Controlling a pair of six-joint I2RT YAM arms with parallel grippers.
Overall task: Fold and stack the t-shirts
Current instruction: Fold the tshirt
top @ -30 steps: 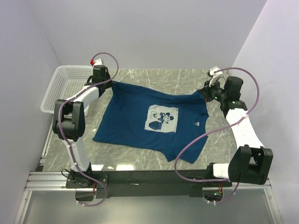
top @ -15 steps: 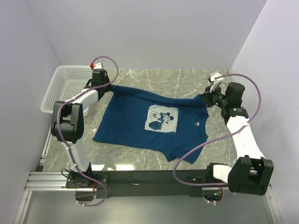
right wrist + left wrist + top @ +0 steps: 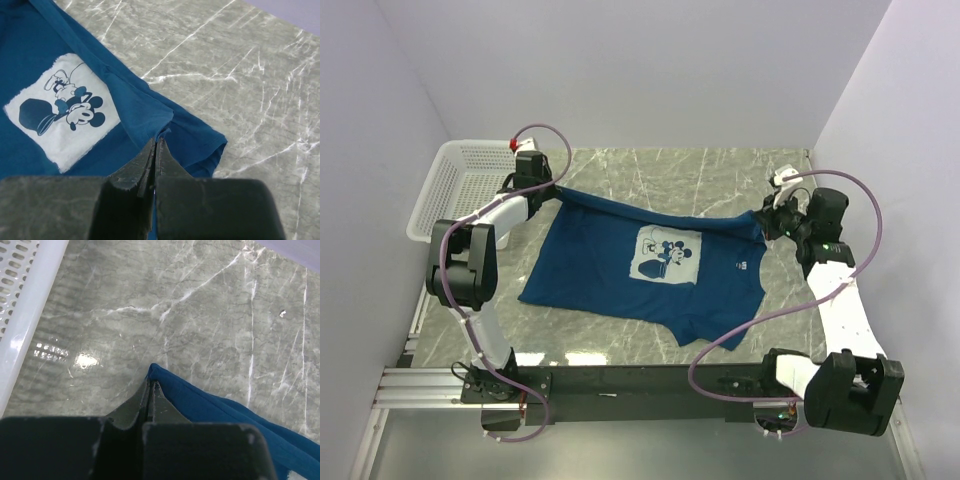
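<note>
1. T-shirt lies mid-table, print face up. Its far edge is drawn in a line between the two arms, and its near part rests flat on the marble.
2. Left gripper: jaws pressed together, pinching the far-left corner of the cloth, close to the basket.
3. Right gripper: jaws closed on a bunched fold at the far-right edge, just beyond the print.
4. We judge the step in hand to be spreading or carrying that far edge to start a fold.
5. To do it well, we would move both arms together, keep the tension even so the edge stays straight, and stay low so the near part does not drag or crease.
6. The right pinch looks thin; a hard pull may slip it.
7. Basket: white mesh, far left, apart from the t-shirt. We see nothing in it from above.
</note>
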